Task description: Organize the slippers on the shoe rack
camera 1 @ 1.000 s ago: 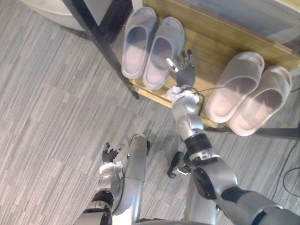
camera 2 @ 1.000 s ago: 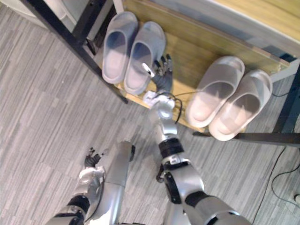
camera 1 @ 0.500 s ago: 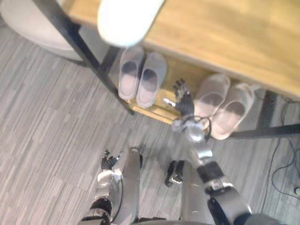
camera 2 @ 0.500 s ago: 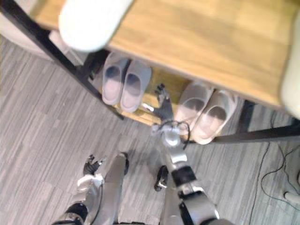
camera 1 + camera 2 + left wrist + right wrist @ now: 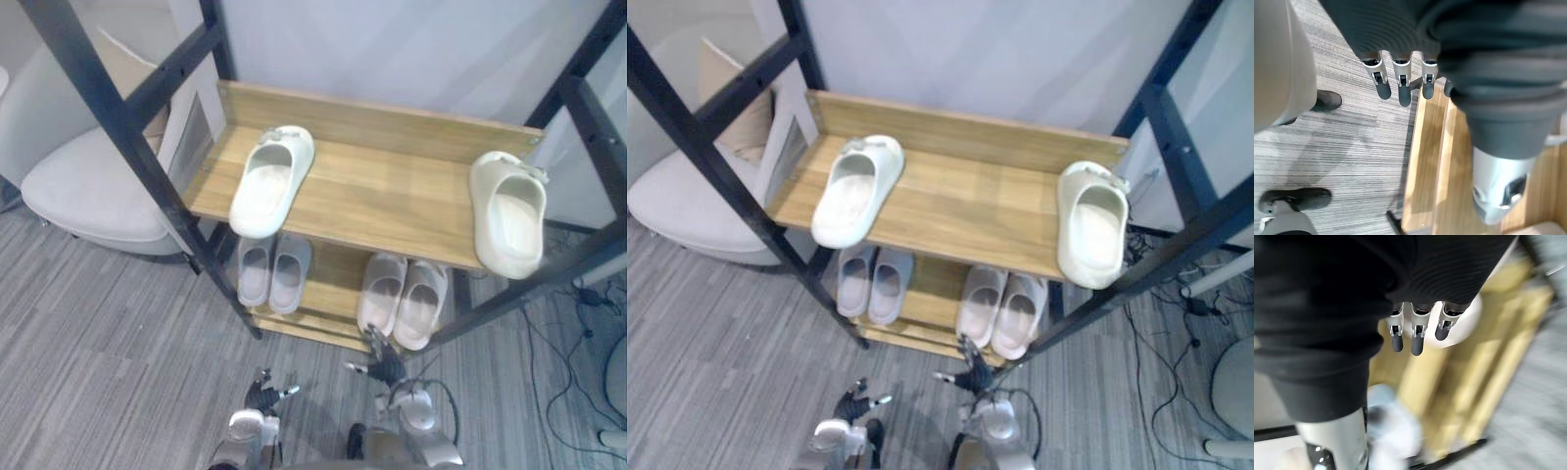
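Right hand (image 5: 385, 364) hangs low over the grey striped carpet (image 5: 98, 343), just short of the front edge of the lower shelf (image 5: 338, 279) of the shoe rack (image 5: 134, 157). Its fingers (image 5: 1417, 340) are straight and relaxed with the thumb out to the side, and it holds nothing. Whether the fingertips touch the edge I cannot tell. Left hand (image 5: 263, 392) is beside it on the robot's left, also over bare carpet and clear of the rack; its fingers (image 5: 1404, 90) are likewise loose and empty, with pale wood planks showing past them. Open carpet lies around both hands and out to the left. A black slanted frame post stands ahead of the left hand, and another slanted bar crosses to the right of the right hand. The beige pair (image 5: 402, 302) sits straight ahead of the right hand on the lower shelf, side by side and toes inward. The grey pair (image 5: 272, 272) sits ahead of the left hand, parallel and touching. Above them, on the upper shelf (image 5: 392, 196), one cream slipper (image 5: 271, 181) lies angled above the grey pair. The second cream slipper (image 5: 509, 213) lies well apart at the far right end, its heel overhanging the front edge. The shelves are light wood-grain boards in a matte black frame; the slippers are smooth, thick-soled moulded slides. A white rounded seat (image 5: 83, 191) stands beyond the rack's left side.
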{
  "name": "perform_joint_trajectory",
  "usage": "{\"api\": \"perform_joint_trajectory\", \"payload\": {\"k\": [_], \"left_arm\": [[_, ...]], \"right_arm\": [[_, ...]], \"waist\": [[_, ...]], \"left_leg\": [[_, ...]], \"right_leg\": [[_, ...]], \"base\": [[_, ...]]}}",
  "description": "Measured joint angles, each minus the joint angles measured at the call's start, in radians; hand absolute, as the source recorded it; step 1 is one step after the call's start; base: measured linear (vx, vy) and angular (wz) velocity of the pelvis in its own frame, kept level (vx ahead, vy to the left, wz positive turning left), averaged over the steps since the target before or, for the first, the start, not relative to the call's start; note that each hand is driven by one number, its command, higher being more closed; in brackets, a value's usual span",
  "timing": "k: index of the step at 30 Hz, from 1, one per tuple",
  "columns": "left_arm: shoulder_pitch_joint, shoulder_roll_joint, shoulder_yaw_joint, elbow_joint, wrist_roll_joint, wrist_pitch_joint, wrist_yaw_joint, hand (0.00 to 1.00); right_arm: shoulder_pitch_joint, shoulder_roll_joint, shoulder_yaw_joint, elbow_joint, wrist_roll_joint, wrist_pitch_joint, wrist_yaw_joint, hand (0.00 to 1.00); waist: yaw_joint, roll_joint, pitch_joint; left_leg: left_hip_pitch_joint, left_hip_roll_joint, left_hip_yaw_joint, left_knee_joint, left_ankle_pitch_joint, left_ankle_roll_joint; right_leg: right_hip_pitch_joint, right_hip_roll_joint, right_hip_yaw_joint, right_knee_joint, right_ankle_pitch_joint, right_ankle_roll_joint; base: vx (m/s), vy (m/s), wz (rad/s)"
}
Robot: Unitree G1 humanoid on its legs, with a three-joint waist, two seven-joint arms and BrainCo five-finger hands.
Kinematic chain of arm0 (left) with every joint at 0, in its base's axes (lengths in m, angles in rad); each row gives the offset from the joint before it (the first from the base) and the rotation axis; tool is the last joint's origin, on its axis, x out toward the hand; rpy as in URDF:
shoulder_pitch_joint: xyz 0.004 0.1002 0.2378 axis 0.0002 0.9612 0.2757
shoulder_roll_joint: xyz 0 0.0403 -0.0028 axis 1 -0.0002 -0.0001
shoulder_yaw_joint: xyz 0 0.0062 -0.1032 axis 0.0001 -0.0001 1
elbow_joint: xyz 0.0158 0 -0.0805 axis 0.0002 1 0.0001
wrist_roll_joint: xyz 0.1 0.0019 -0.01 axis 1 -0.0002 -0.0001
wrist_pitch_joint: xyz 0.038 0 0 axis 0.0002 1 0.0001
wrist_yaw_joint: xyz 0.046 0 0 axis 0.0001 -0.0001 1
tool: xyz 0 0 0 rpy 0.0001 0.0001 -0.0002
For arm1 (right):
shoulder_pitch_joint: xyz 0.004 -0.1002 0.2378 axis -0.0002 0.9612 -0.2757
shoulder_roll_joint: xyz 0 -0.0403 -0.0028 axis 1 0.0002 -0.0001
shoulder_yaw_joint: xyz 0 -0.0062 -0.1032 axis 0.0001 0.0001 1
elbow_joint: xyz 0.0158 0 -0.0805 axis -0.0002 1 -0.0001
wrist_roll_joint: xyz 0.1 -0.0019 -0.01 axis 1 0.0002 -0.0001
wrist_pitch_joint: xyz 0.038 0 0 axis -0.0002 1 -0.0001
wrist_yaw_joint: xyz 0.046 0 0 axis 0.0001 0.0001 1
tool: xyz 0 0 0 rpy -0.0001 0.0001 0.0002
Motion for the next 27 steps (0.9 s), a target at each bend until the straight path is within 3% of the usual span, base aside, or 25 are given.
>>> {"api": "perform_joint_trajectory", "payload": {"k": [4,12,16,22,27], "left_arm": [[0.005,0.009,-0.008,0.019,0.021,0.002,-0.002,0.0],[0.011,0.025,-0.059,0.038,0.026,0.001,-0.002,0.0],[0.011,0.046,-0.191,0.009,0.008,-0.002,-0.002,0.0],[0.0,0.074,-0.447,-0.379,-0.035,-0.019,-0.016,0.0],[-0.052,0.082,-0.557,-0.745,-0.054,-0.054,-0.058,0.0]], "right_arm": [[0.013,-0.01,-0.099,0.168,0.024,0.011,-0.008,0.0],[0.019,-0.018,-0.167,0.267,0.129,-0.002,-0.021,0.0],[0.02,-0.013,-0.198,0.281,0.134,-0.007,-0.021,0.0],[0.026,-0.013,-0.225,0.275,0.176,-0.01,-0.02,0.0],[0.032,-0.015,-0.239,0.266,0.201,-0.018,-0.021,0.0]], "waist": [[-0.006,0.019,-0.012],[-0.022,0.028,-0.026],[-0.023,0.032,-0.029],[-0.034,0.048,-0.04],[-0.054,0.064,-0.051]], "left_leg": [[0.058,0.007,0.023,-0.062,0.03,0.003],[0.12,0.011,0.046,-0.122,0.056,0.01],[0.136,0.009,0.045,-0.134,0.05,0.008],[0.132,0.001,0.03,-0.157,0.053,0.006],[0.14,-0.009,0.002,-0.159,0.066,0.014]], "right_leg": [[0.036,0.017,0.026,-0.054,0.038,0.0],[0.089,0.034,0.056,-0.13,0.09,0.004],[0.103,0.036,0.06,-0.146,0.092,0.011],[0.097,0.035,0.054,-0.156,0.09,0.014],[0.118,0.031,0.03,-0.148,0.079,0.012]], "base": [[-0.04,0.013,-0.22],[-0.04,0.017,-0.12],[-0.04,0.017,0.0],[0.02,0.001,0.03],[0.11,-0.003,0.15]]}}
